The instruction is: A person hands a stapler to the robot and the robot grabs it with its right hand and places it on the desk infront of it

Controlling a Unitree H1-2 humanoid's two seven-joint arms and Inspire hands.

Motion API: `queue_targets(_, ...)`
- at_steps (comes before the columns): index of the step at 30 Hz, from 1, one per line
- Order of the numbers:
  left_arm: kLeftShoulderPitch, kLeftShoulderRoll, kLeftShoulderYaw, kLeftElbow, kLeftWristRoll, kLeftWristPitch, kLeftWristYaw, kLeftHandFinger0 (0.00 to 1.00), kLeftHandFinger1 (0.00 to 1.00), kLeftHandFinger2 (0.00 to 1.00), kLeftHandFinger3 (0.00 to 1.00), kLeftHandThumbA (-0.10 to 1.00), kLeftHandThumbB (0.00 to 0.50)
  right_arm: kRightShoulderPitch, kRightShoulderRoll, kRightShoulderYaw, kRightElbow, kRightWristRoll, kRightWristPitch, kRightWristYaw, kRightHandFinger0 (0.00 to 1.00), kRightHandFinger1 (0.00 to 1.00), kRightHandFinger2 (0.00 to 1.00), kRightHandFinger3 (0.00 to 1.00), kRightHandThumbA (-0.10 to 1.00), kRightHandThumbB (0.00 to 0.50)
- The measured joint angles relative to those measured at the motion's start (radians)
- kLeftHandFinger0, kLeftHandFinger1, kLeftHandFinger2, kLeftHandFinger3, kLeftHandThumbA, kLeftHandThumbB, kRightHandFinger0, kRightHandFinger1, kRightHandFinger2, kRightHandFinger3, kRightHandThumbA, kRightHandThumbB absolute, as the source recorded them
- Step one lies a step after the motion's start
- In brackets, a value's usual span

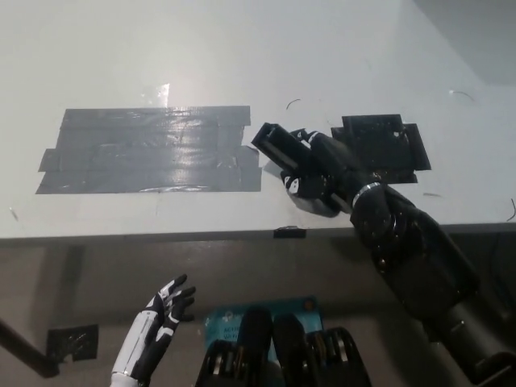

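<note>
One stapler (278, 147) is showing on the desk (242, 48), along with two tape patches: one grey patch (149, 150) and one black patch (383, 143). Two robot hands are showing: one black right hand (318, 165) and one white left hand (165, 310).

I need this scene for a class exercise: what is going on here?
The robot's black right hand is shut on a black stapler, holding it low over the white desk beside a patch of grey tape. The white left hand rests open below the desk's edge. No person is in view.
</note>
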Motion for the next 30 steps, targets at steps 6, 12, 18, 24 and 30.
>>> queue_targets(6, 0.002, 0.002, 0.003, 0.000, 0.000, 0.002, 0.000, 0.78, 0.85, 0.85, 0.88, 0.88, 0.450, -0.013, -0.001, 0.007, 0.046, -0.022, -0.028, 0.000, 1.00, 1.00, 1.00, 1.00, 0.50, 0.341)
queue_targets(12, 0.002, 0.005, 0.005, -0.001, 0.000, 0.002, 0.000, 0.77, 0.86, 0.85, 0.85, 0.89, 0.442, -0.051, -0.028, 0.096, 0.049, -0.068, -0.004, 0.066, 1.00, 1.00, 1.00, 1.00, 0.72, 0.432)
queue_targets(18, 0.000, 0.009, 0.010, -0.005, 0.000, 0.003, 0.000, 0.77, 0.86, 0.87, 0.85, 0.90, 0.430, -0.056, -0.037, 0.109, 0.034, -0.084, 0.009, 0.097, 1.00, 1.00, 1.00, 1.00, 0.89, 0.447)
queue_targets(24, 0.000, 0.016, 0.013, -0.008, 0.001, 0.002, 0.000, 0.77, 0.86, 0.86, 0.83, 0.89, 0.425, -0.021, -0.037, 0.072, -0.015, -0.092, 0.011, 0.091, 1.00, 1.00, 1.00, 1.00, 1.00, 0.443)
queue_targets(30, 0.007, 0.019, 0.016, -0.008, 0.000, 0.002, 0.000, 0.76, 0.85, 0.85, 0.81, 0.88, 0.435, 0.015, -0.037, 0.023, -0.062, -0.091, 0.012, 0.081, 1.00, 1.00, 1.00, 1.00, 1.00, 0.489)
